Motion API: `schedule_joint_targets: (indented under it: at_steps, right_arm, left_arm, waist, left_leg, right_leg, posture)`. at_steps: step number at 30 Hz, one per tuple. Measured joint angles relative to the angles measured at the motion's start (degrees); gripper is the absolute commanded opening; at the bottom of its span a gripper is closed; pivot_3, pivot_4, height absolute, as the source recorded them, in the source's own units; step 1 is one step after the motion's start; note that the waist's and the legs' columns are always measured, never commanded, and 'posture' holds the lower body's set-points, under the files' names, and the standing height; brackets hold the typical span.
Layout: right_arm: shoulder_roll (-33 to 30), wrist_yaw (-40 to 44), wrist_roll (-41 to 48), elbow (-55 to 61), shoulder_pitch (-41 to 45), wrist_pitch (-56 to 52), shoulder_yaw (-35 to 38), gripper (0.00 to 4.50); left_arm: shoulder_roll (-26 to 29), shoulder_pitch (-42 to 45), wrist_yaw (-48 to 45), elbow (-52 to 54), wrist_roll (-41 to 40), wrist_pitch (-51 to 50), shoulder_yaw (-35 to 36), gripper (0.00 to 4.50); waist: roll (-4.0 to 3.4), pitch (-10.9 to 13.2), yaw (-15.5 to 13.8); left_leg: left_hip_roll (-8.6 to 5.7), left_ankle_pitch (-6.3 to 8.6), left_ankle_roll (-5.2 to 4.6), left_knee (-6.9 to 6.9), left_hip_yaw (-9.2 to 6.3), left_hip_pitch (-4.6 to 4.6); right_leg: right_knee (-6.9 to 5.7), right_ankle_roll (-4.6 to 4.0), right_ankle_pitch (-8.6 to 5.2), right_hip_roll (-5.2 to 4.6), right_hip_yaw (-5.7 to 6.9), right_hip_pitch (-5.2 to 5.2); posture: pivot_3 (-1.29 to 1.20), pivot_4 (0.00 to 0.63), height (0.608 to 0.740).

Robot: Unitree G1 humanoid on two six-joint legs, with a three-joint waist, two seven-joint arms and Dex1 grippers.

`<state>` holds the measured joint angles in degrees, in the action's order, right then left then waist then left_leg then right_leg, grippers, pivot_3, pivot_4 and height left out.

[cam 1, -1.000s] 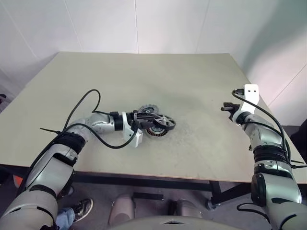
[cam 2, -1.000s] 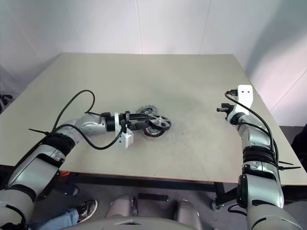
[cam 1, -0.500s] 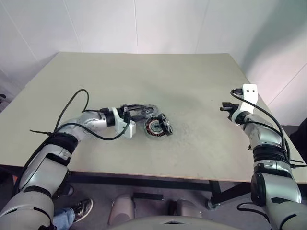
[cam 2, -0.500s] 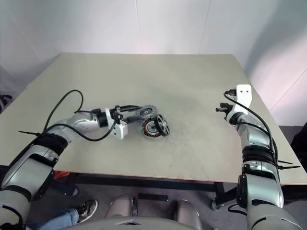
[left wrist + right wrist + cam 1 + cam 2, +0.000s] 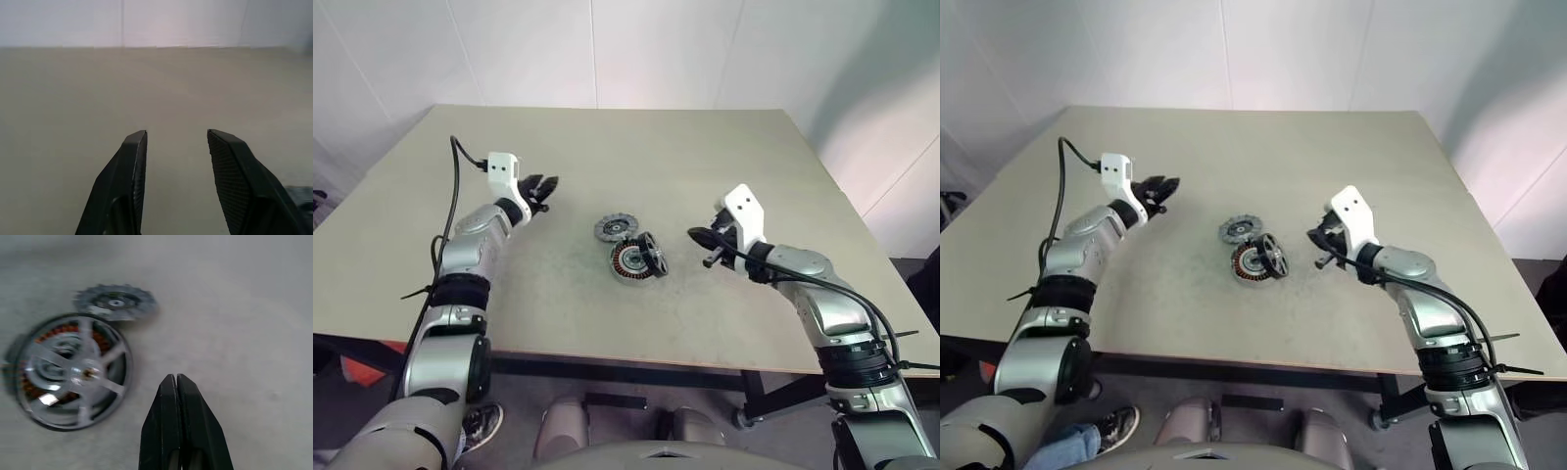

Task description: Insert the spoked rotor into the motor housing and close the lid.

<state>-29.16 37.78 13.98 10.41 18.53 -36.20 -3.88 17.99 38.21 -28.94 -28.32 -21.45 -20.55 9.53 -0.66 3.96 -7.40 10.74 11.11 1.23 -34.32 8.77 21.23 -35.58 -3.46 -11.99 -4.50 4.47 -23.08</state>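
I see a pale beige tabletop (image 5: 724, 166) against white walls (image 5: 656, 49); left gripper (image 5: 545, 189) released and empty, right gripper (image 5: 697, 236) clenched on nothing near the rotor (image 5: 649, 254)

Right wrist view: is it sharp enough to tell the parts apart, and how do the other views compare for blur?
Right wrist view: motion-smeared, yet the spoked rotor leaning on the motor housing and the lid beyond read clearly; the shut right fingers stay crisp. Left wrist view: soft table, sharp left fingers. Eye views: evenly lit, soft shadows, no glare.
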Motion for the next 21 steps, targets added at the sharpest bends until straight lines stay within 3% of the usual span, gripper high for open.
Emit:
schedule_joint_targets:
  at_steps: [10, 21]
  right_arm:
    - [2.44, 0.66, 1.54, 3.81, 2.75, -8.13, -6.36, 0.00]
    - [9.99, -1.22, 1.60, 2.59, 7.18, -12.53, -12.80, 0.00]
  left_arm:
    - [-2.92, -5.15, 6.04, 6.70, -1.10, -6.60, 1.18, 2.05]
    - [-0.58, -5.52, 8.47, 6.54, -0.48, -6.14, 3.91, 2.05]
  waist:
    - [0.01, 0.00, 0.21]
    - [0.02, 0.00, 0.34]
  left_leg:
    - [0.03, -0.01, 0.02, 0.02, -0.05, -0.03]
    - [0.05, -0.02, 0.05, 0.09, -0.07, -0.03]
  right_leg:
    - [0.11, 0.41, -0.22, 0.06, 0.01, 0.08]
    - [0.15, 0.38, -0.20, 0.09, 0.01, 0.08]
  posture:
    - [0.00, 0.000, 0.740]
    - [0.00, 0.000, 0.740]
